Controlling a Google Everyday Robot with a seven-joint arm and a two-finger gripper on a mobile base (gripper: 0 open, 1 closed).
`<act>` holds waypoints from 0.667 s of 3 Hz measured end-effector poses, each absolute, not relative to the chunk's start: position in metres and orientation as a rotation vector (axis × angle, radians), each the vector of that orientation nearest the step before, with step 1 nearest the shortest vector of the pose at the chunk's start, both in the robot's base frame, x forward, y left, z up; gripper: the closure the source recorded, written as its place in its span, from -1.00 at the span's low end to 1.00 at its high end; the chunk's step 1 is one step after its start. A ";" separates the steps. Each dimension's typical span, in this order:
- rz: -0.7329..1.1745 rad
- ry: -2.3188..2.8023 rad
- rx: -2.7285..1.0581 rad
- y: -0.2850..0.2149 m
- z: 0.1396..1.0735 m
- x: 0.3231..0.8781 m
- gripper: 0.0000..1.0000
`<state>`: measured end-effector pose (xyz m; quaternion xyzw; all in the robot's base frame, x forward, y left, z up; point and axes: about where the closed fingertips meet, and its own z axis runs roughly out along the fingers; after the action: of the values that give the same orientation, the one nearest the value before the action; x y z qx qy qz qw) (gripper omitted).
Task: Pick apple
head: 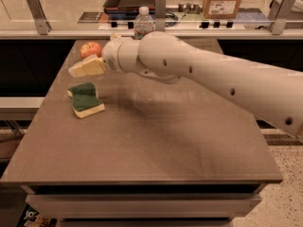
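Observation:
The apple is small, round and red-orange, and sits at the far left corner of the brown table. My gripper, with cream-coloured fingers, hangs just in front of and slightly below the apple, pointing left. The big white arm reaches in from the right across the table. The apple's lower right edge is partly hidden behind the fingers.
A green and yellow sponge lies on the table in front of the gripper. A clear water bottle stands at the table's far edge behind the arm. A counter with a railing, a tray and a cardboard box runs behind.

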<state>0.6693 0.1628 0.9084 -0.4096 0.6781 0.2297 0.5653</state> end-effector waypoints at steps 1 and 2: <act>0.557 1.599 -0.983 0.179 0.903 0.685 -1.00; 0.561 1.616 -0.983 0.185 0.899 0.697 -1.00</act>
<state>0.6969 0.1847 0.8988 -0.4157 0.6831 0.2371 0.5517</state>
